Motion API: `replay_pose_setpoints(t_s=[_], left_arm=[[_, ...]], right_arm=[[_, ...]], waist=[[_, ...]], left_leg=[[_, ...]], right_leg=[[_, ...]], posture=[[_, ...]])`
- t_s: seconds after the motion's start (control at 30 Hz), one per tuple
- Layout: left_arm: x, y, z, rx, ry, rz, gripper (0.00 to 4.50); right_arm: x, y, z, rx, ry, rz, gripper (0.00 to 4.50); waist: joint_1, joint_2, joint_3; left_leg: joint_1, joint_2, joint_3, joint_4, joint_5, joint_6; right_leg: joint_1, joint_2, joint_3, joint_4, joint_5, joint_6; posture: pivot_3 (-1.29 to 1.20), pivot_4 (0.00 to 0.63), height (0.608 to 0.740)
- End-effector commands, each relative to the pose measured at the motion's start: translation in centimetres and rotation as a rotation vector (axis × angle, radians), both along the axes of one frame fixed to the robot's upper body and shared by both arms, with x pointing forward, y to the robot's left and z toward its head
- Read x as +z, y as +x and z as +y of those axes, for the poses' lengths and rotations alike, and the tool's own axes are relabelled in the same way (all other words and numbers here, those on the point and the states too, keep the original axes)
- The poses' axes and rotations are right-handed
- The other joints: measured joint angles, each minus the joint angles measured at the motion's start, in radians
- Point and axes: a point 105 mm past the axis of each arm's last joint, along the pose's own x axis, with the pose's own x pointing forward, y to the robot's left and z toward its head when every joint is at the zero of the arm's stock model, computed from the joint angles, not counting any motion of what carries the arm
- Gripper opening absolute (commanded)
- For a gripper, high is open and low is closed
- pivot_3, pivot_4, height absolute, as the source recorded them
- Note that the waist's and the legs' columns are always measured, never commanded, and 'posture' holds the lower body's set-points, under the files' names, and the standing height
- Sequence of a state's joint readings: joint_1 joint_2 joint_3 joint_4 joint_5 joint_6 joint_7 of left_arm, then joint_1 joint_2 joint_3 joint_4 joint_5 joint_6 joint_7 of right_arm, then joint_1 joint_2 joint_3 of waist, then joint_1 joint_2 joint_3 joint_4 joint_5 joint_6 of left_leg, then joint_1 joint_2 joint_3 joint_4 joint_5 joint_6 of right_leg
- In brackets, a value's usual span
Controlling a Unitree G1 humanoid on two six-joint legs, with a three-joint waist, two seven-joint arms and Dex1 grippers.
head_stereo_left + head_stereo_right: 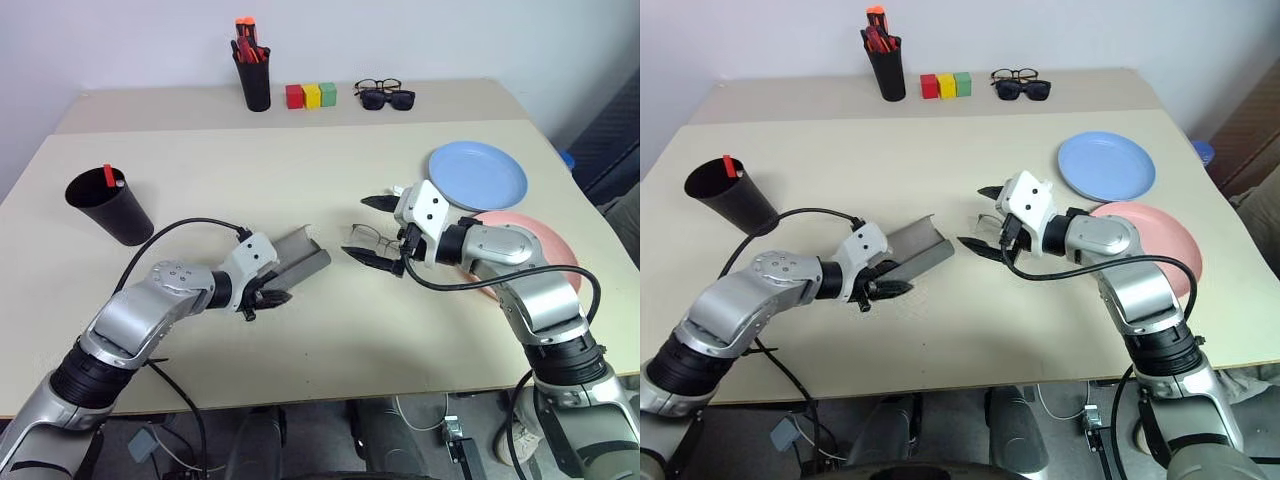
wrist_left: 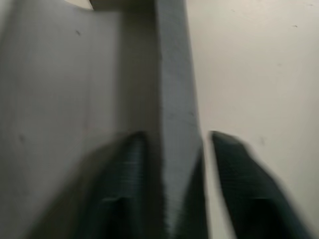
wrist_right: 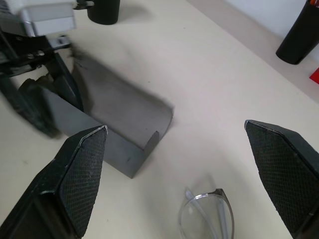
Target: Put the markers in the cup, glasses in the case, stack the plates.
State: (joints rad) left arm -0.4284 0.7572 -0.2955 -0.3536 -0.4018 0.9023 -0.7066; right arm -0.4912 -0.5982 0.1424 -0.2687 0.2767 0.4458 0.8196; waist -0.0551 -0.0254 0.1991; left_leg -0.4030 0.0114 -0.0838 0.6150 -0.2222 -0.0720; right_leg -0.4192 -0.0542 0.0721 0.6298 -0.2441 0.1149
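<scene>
The left gripper (image 1: 268,298) is closest, low over the pale table (image 1: 330,340). Its two black fingers (image 2: 124,174) close in on one wall of the grey case (image 1: 300,258), one finger inside and one outside. The case lies open in the middle of the table, like a little grey trough with its lid up.

Just beside the case, toward the right, lie the glasses (image 3: 209,216). They are thin and silvery with clear round lenses, and they rest on the table. The right gripper (image 1: 378,232) hangs over them with its fingers spread very wide. It holds nothing.

Under the right arm sits the pink plate (image 1: 545,245), and the blue plate (image 1: 480,172) is just behind it, with their edges close together.

Far to the left stands the wide black cup (image 1: 110,208), with a red-tipped marker (image 1: 108,176) poking out.

At the back are a thin black cup of red and orange pens (image 1: 252,70), three coloured blocks (image 1: 311,95), black-framed glasses (image 1: 376,85) and dark sunglasses (image 1: 388,99).
</scene>
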Motion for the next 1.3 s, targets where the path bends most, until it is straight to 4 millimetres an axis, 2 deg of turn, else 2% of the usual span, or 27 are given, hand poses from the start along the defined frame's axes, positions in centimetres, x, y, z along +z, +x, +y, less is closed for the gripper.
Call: replay_pose_setpoints(t_s=[0.03,0.23,0.43,0.53,0.67,0.83,1.0,1.1,1.3], left_arm=[[1.5,0.1,-0.7,-0.114,0.012,-0.142,0.05],[2.1,0.4,-0.6,-0.282,0.099,-0.272,0.05],[1.7,-0.9,-0.4,-0.475,0.138,-0.213,0.05],[1.9,-0.4,-0.4,-0.500,0.145,-0.227,0.98],[2.4,1.0,0.3,-0.434,0.154,-0.275,2.90],[4.4,1.0,0.9,-0.334,0.014,-0.285,2.90],[4.9,0.0,2.3,-0.196,-0.107,-0.273,2.90],[5.0,-0.8,3.0,-0.129,-0.153,-0.266,2.96],[4.8,-1.3,4.2,-0.015,-0.175,-0.277,2.96]], right_arm=[[1.0,-0.5,0.2,0.011,0.005,-0.053,4.50],[0.8,0.2,-0.7,-0.020,-0.031,-0.058,4.50],[0.2,1.2,-2.5,-0.089,-0.117,-0.036,4.50],[-1.2,1.5,-3.5,-0.120,-0.189,0.009,4.50],[-2.4,2.1,-4.1,-0.176,-0.225,0.055,4.50],[-3.0,3.4,-4.3,-0.262,-0.217,0.075,4.50],[-3.9,4.9,-5.1,-0.348,-0.236,0.112,4.50],[-4.4,5.4,-5.6,-0.381,-0.249,0.138,3.70],[-4.6,5.2,-5.6,-0.368,-0.277,0.161,0.71]], waist=[[0.005,0.000,0.000],[0.013,0.000,0.000],[0.013,0.000,0.000],[0.013,0.000,0.000],[0.009,0.000,0.000],[0.009,0.000,0.000],[0.010,0.000,0.000],[0.011,0.000,0.000],[0.011,0.000,0.000]], left_leg=[[0.000,0.000,0.000,0.000,0.000,0.000],[-0.003,0.000,0.000,0.001,0.000,0.000],[-0.004,0.000,0.000,0.001,0.000,0.000],[-0.004,0.000,0.000,0.001,0.000,0.000],[-0.004,0.000,0.001,0.001,0.000,0.000],[-0.004,0.000,0.000,0.001,0.000,0.000],[-0.004,0.000,0.000,0.001,0.000,0.000],[-0.004,0.001,0.000,0.002,0.000,0.000],[-0.004,0.001,0.000,0.003,0.000,0.000]], right_leg=[[0.000,0.000,0.000,0.000,0.000,0.000],[-0.003,0.000,0.000,0.000,0.000,0.000],[-0.004,0.000,0.000,0.000,0.000,0.000],[-0.005,0.000,0.000,0.000,0.000,0.000],[-0.005,0.000,0.000,0.001,0.002,0.003],[-0.005,0.000,0.000,0.001,0.002,0.003],[-0.005,0.000,0.000,0.001,0.002,0.003],[-0.005,0.000,0.000,0.002,0.002,0.003],[-0.005,0.000,0.000,0.002,0.002,0.003]], posture=[[0.00,0.150,0.740],[0.00,0.150,0.740],[0.00,0.150,0.740],[0.00,0.150,0.740],[0.00,0.150,0.740],[0.00,0.150,0.740],[0.00,0.150,0.740],[0.00,0.150,0.740],[0.00,0.150,0.740]])
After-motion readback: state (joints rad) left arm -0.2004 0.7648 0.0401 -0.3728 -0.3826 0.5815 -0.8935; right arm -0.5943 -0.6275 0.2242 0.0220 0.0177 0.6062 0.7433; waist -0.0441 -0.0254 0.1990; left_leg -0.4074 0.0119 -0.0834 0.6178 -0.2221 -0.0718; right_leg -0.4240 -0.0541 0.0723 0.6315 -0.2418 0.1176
